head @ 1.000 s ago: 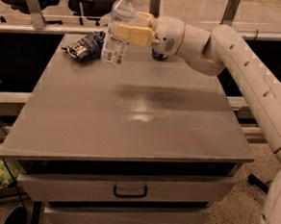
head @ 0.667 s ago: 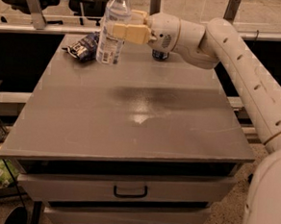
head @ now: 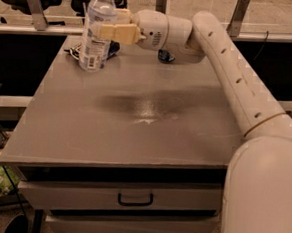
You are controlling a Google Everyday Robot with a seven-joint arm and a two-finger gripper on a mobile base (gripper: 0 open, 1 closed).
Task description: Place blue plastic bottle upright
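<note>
The blue plastic bottle [head: 93, 52] is clear, with a white cap and a white label with blue print. It is held upright over the far left of the grey table [head: 135, 133], its base well above the surface. My gripper [head: 104, 31] reaches in from the right and is shut on the bottle's middle, with a tan finger [head: 120, 33] showing at its side.
A blue and white snack bag [head: 73, 50] lies behind the bottle near the table's far left edge. A dark blue can [head: 166, 55] sits at the far middle, partly hidden by my arm [head: 230, 64]. Drawers [head: 135, 199] are below the table's front.
My gripper has carried the bottle to the left across the far side of the table. The bottle has stayed upright in the grip.
</note>
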